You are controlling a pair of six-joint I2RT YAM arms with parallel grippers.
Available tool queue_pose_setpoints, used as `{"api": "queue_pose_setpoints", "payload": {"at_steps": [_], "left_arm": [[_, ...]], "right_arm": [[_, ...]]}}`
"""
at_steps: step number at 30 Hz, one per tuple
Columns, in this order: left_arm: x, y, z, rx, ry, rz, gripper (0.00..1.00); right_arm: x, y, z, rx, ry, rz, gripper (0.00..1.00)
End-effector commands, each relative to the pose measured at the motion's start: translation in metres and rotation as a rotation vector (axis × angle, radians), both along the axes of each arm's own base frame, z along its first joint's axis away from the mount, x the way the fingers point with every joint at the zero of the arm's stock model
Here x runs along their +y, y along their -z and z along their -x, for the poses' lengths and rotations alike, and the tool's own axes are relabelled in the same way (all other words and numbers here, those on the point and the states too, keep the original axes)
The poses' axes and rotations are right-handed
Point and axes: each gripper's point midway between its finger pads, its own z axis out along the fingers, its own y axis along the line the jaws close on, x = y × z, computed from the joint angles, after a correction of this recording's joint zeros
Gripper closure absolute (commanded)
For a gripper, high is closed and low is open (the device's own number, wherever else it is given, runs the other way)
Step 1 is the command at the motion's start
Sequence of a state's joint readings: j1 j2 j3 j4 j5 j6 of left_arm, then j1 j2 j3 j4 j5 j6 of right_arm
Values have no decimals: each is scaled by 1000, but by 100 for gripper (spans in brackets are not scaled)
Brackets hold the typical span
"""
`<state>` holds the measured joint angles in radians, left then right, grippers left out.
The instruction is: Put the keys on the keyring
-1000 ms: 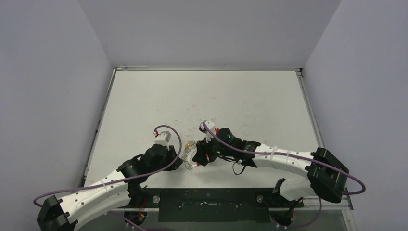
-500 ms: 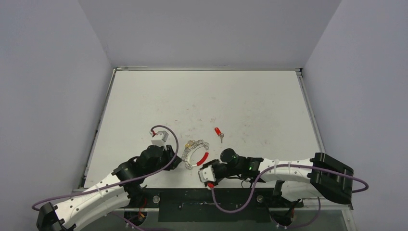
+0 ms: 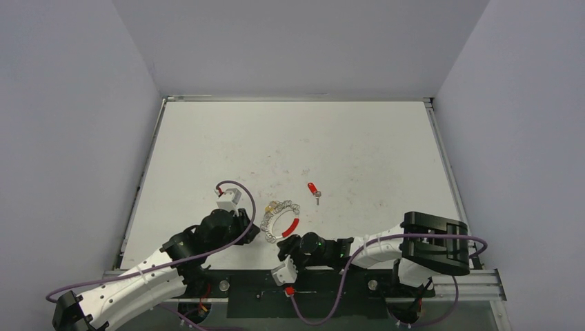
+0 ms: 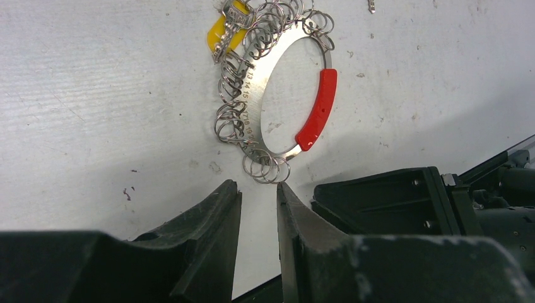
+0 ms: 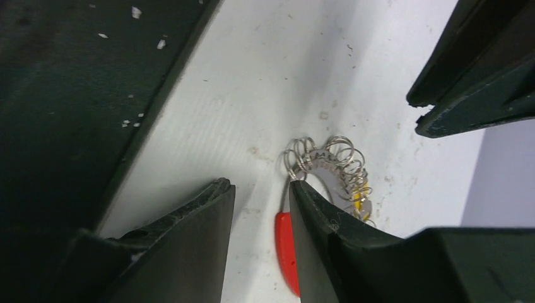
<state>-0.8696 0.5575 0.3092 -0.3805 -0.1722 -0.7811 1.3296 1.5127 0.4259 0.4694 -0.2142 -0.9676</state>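
The red key (image 3: 313, 188) lies loose on the counter (image 3: 359, 145), apart from the keyring (image 4: 251, 101), where the yellow key (image 4: 221, 31) appears hooked among the small loops. Best to pin the ring's band with one hand and grip the red head, leaving its hole free. The left hand (image 4: 258, 192) hovers just short of the ring, fingers narrowly apart, empty. The right hand (image 5: 262, 189) is likewise slightly parted and empty, near the counter's near edge.

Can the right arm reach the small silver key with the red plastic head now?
Probably yes: the silver key with the red head lies alone on the white table, and the right gripper is open and empty.
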Motion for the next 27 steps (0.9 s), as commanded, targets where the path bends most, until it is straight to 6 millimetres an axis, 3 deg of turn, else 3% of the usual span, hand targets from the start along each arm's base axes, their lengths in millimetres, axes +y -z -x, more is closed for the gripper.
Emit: {"api": "queue_pose_setpoints", "payload": {"at_steps": [1, 9, 15, 22, 27], "left_arm": [[-4, -9, -5, -33, 0, 24, 74], [-6, -11, -6, -34, 2, 30, 74], [-6, -12, -6, -36, 3, 28, 74], [-7, -12, -6, -36, 4, 29, 74], [-6, -12, -6, -34, 3, 26, 74]], "right_arm": [[15, -13, -26, -135, 74, -52, 61], [21, 2, -36, -188, 76, 6, 65], [20, 7, -40, -193, 100, 15, 77], [21, 0, -42, -168, 143, -21, 100], [25, -16, -43, -104, 177, -92, 100]]}}
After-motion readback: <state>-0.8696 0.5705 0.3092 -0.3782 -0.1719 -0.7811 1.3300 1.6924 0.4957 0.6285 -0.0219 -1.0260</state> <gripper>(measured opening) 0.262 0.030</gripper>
